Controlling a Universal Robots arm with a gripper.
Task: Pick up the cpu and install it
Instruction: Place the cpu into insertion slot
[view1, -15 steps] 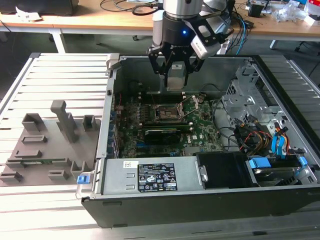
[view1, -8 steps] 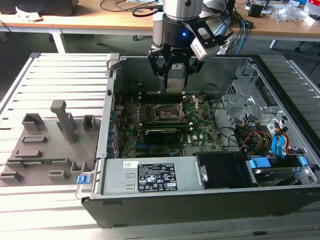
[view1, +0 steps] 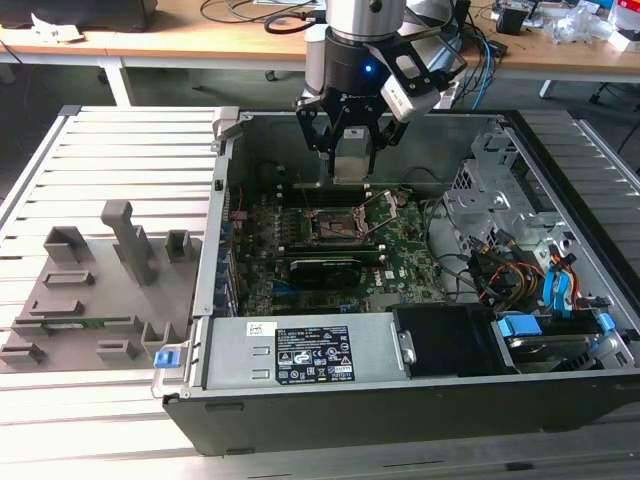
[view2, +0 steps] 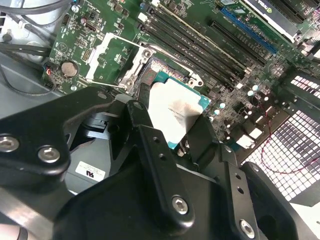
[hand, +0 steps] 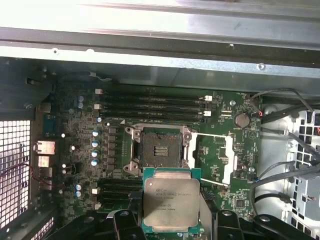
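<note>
We see the fingers (hand: 122, 222) closed on the cpu (hand: 171, 204), gripping it by its edges. It hangs between them above the motherboard (hand: 75, 130), inside the computer case (view1: 400, 397). The open socket (hand: 159, 150) lies just beyond them, untouched.

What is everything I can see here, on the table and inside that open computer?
table: one, pale metal slats, under everything
computer case: one, black and grey, open, on the table
fixture blocks: one grey set, on the table, at the exterior view's left of the case
motherboard: one, green, inside the case
socket: one, dark with a metal frame, empty, mid-board
memory slots: several, black, beside the socket
coin battery: one, silver, on the board
cpu: one, silver-grey top, held over the board near the socket
gripper: one, black, closed on the cpu
</note>
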